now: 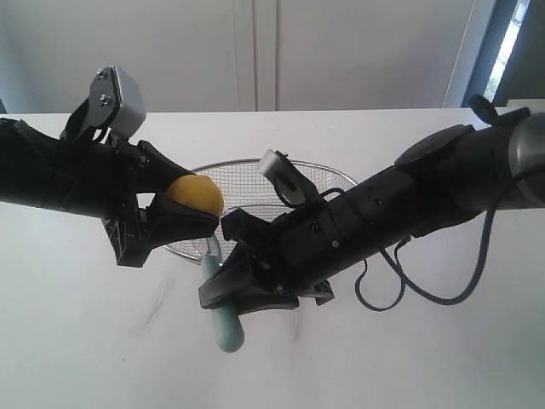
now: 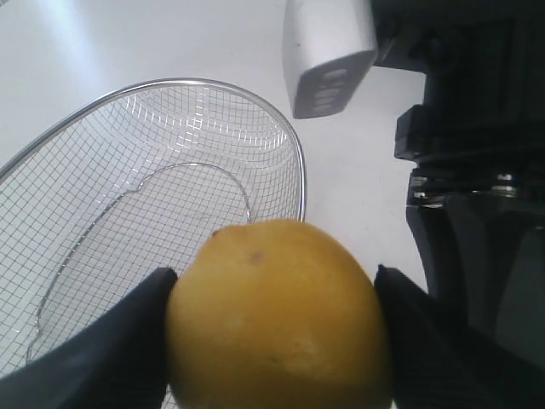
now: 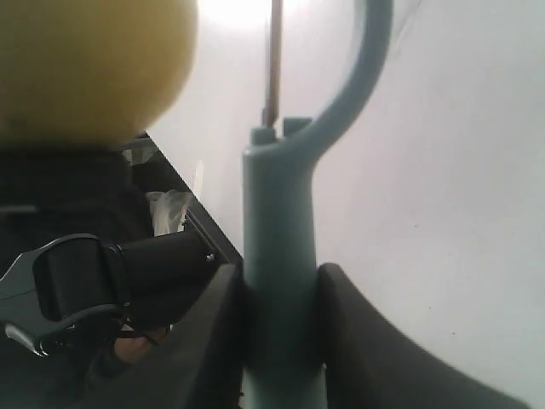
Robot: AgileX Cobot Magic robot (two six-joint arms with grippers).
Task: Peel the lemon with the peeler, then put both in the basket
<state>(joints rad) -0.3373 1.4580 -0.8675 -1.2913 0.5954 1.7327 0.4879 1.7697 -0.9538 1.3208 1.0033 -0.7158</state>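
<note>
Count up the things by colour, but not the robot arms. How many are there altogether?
Yellow: 1, the lemon
Teal: 1, the peeler
Silver: 1, the basket
Total: 3

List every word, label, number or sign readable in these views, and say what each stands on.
No text can be read in any view.
The white camera housing: a dark mark on its face, too blurred to read.
The lemon: no sticker or label shows on the visible side.
The peeler and the basket: no markings visible.
</note>
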